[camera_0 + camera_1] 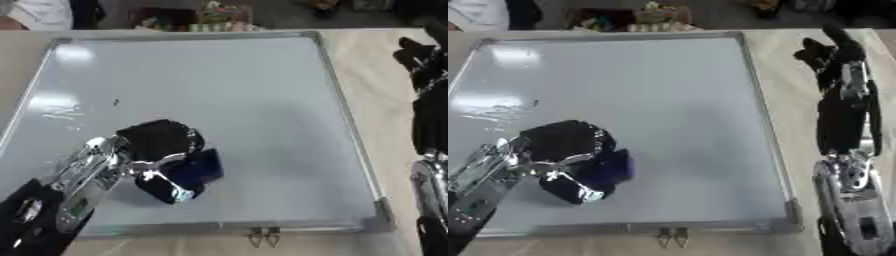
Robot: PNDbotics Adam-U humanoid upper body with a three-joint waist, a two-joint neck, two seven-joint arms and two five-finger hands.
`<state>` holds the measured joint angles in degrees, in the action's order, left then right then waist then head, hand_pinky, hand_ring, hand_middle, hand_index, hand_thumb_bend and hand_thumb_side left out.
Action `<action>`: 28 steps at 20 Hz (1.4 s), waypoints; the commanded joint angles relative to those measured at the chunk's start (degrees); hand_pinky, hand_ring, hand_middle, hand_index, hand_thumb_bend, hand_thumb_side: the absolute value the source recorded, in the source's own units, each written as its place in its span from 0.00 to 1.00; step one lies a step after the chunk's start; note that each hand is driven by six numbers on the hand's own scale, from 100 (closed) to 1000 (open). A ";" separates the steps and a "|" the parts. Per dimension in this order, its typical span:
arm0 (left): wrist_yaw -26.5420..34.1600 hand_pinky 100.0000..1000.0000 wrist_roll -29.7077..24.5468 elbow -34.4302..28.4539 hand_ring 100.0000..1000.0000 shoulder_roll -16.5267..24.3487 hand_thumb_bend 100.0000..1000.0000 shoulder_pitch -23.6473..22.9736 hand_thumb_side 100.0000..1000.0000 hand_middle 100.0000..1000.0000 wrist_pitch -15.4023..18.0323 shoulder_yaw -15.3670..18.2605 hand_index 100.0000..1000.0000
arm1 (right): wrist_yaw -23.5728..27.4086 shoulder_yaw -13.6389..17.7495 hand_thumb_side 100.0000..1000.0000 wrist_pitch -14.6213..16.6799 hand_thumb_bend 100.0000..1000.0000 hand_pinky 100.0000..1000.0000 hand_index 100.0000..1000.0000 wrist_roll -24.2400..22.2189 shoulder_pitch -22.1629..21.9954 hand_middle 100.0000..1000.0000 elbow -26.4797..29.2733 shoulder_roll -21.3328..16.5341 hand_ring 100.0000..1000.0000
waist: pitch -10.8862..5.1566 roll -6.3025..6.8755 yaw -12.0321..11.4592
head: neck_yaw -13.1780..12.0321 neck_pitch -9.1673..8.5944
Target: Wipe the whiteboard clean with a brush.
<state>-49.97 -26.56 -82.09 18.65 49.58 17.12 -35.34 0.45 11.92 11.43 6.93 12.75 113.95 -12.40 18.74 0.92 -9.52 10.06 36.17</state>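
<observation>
Blue brush point(203, 169) sits clasped inside left hand point(162, 150) fingers point(166, 189).

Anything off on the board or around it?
Nothing stands out. The whiteboard lies flat, mostly clean, one small dark mark near its left side. Left hand holds the dark blue brush on it.

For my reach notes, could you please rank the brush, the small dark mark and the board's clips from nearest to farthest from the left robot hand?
From the left robot hand:
1. Brush, held in it.
2. Small dark mark, beyond it, on the whiteboard.
3. Clips, at the near edge, rightward.
</observation>
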 commanded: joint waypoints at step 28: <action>2.83 0.33 1.08 14.81 0.48 14.87 0.13 8.32 0.31 0.31 -7.48 18.45 0.12 | -0.32 0.15 1.00 0.64 0.01 0.88 0.90 0.26 0.93 0.52 0.64 -1.15 0.86 | 0.92 -0.24 2.27 | -2.28 -3.32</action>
<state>-46.55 -25.58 -67.99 31.33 56.56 9.94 -18.25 0.39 11.94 11.82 7.28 13.11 113.95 -12.43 20.74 0.59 -7.20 8.14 33.61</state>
